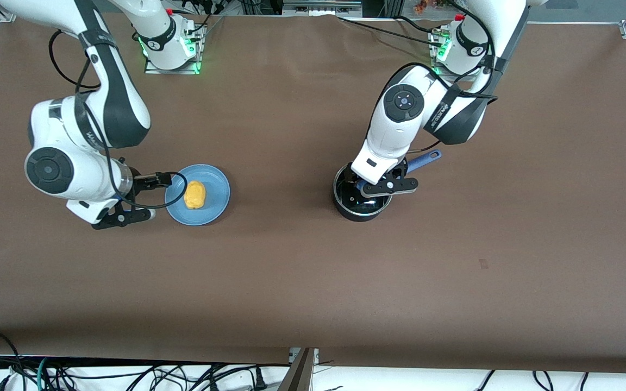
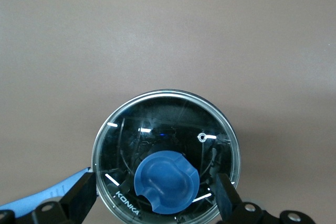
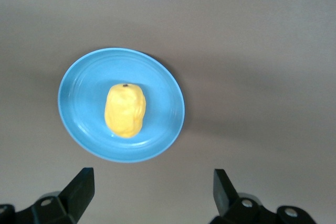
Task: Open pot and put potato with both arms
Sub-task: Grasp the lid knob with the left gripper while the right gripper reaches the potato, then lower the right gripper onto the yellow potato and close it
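The left gripper (image 2: pixel 152 200), spread wide over the black saucepan's round glass lid (image 2: pixel 167 153), should centre on its blue knob (image 2: pixel 167 182) before closing, while the right gripper (image 3: pixel 152 192) hangs unclenched beside the yellow potato (image 3: pixel 124 109).

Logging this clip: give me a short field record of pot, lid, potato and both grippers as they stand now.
pot: lid on, blue knob up
potato: on blue plate, toward right arm's end
left gripper: open, over the lid, fingers either side of the knob
right gripper: open, beside the plate, holding nothing
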Controlling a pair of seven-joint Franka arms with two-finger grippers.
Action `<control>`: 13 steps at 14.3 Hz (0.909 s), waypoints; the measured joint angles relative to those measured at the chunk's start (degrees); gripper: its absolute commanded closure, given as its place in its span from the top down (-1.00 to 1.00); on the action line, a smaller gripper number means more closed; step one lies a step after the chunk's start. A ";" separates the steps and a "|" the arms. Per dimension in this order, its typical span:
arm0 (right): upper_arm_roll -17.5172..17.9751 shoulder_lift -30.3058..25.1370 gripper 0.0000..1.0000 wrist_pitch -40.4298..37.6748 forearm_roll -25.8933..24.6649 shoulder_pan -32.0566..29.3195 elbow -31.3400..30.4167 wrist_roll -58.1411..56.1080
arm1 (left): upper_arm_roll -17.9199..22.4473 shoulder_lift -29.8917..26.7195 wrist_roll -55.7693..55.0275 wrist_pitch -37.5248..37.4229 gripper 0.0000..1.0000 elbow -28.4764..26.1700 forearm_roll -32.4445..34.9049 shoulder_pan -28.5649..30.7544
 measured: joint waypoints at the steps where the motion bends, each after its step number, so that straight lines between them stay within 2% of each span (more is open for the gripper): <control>1: 0.01 0.01 1.00 2.44 0.00 0.24 -1.99 1.31 | 0.00 0.08 -0.13 0.07 1.00 -0.03 0.04 -0.06; 6: 0.11 0.91 1.00 7.72 0.04 3.18 -6.89 9.54 | 0.00 0.88 -0.24 0.89 1.00 -0.06 0.11 -0.24; 13: 0.11 6.41 1.00 19.68 0.14 3.42 -10.62 15.16 | 0.00 3.55 -0.25 4.11 1.00 -0.34 0.18 -0.73</control>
